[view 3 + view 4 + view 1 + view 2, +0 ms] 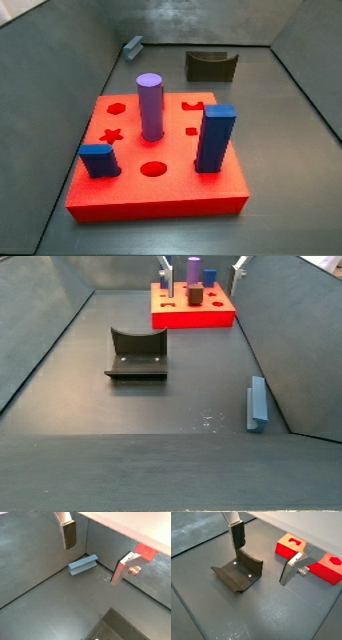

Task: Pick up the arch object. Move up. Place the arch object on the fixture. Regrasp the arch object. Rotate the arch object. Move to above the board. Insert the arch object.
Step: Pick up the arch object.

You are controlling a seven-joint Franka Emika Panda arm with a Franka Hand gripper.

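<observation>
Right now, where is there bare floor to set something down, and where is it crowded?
Bare floor lies between the dark notched fixture and the pale grey-blue arch bar, which rests by a wall, and across the near floor. The red board is crowded with a purple cylinder and blue pegs. The open gripper hangs empty above the fixture.
</observation>
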